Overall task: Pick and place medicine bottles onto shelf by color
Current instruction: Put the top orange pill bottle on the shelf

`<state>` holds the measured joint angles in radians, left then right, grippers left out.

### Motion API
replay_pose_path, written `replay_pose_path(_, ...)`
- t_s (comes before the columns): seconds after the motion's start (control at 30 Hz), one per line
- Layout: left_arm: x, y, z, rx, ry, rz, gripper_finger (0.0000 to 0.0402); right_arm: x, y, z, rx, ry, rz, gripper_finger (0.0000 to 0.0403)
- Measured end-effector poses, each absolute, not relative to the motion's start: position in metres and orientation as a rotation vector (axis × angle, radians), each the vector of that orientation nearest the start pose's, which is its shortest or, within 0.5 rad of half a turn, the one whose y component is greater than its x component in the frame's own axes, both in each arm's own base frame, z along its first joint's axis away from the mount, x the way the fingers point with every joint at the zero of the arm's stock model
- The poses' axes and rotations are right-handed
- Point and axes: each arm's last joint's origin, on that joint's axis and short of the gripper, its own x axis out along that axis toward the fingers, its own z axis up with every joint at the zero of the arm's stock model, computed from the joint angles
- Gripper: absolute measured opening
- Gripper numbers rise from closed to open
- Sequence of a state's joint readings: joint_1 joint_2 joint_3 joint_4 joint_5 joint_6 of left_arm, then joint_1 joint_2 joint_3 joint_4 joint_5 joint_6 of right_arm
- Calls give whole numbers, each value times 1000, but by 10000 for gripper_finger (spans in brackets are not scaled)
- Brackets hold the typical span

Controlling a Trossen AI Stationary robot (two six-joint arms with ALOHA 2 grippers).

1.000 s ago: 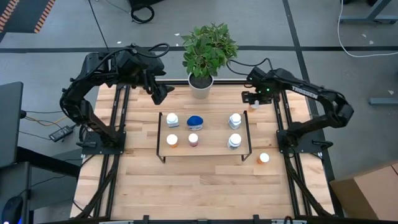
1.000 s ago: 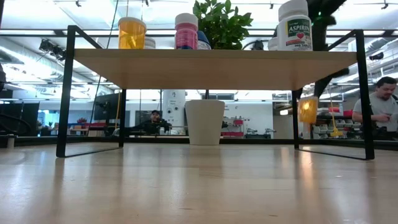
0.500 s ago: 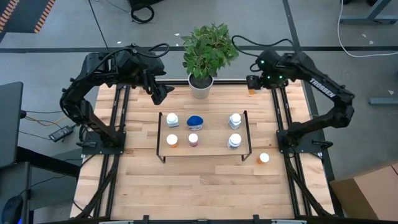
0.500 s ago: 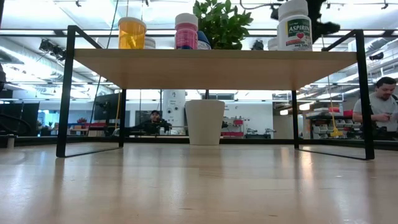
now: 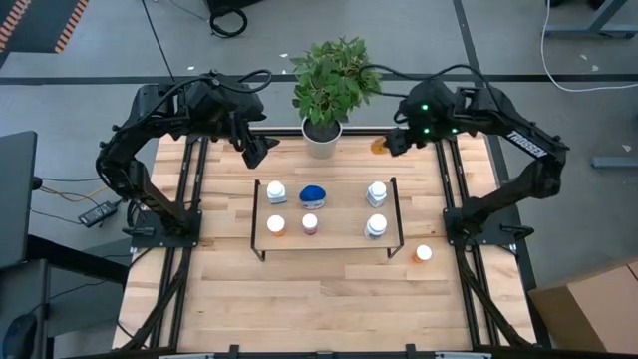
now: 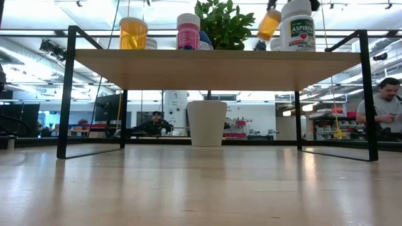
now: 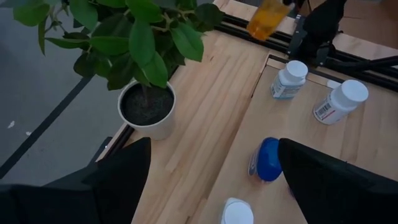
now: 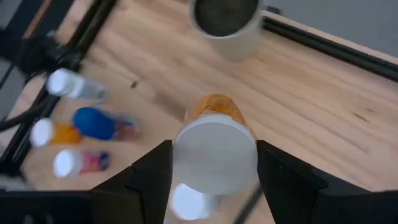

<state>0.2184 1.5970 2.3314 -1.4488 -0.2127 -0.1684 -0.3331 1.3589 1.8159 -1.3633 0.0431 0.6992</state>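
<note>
My right gripper (image 5: pixel 392 144) hangs over the table's far right, near the plant pot, shut on an orange medicine bottle (image 5: pixel 378 147) with a white cap (image 8: pixel 214 155). That bottle also shows in the low view, tilted (image 6: pixel 269 24), above the height of the shelf top. The light-wood shelf (image 5: pixel 334 239) carries two white bottles (image 5: pixel 276 191) (image 5: pixel 376 191), a blue one (image 5: pixel 313 193), an orange one (image 5: pixel 276 224), a reddish one (image 5: pixel 310 223) and another white one (image 5: pixel 375 225), all standing on their bases. One more orange bottle (image 5: pixel 424 253) stands on the table right of the shelf. My left gripper (image 5: pixel 255 150) waits open at the far left. My right gripper pinches the orange bottle at its capped end (image 8: pixel 181 163) between its two fingers (image 8: pixel 149 177). The bottle lies along the fingers, cap toward the wrist, orange body (image 8: pixel 214 107) pointing out and slanting down. It is lifted clear of table and shelf.
A green plant in a white pot (image 5: pixel 321 138) stands at the far edge between the two arms, just behind the shelf. Black rails (image 5: pixel 399 214) rise at the shelf's sides. Bare tabletop (image 5: pixel 319 299) lies in front of the shelf. People sit in the room beyond (image 6: pixel 384 103).
My right gripper has risen from low over the table's far right, carrying the orange bottle up past shelf height. It has swung toward the plant pot and rolled, so the bottle now hangs tilted.
</note>
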Motion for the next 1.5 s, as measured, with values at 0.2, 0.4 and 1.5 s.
replay_pose_path(0.2,234,58,513,-161,684,472,355,250,-58,454,647,828,-507,219)
replay_pose_path(0.4,234,58,513,-164,683,473,355,286,-44,455,540,928,-421,219)
replay_pose_path(1.5,234,58,513,-162,684,472,355,324,-27,431,837,1036,-522,219)
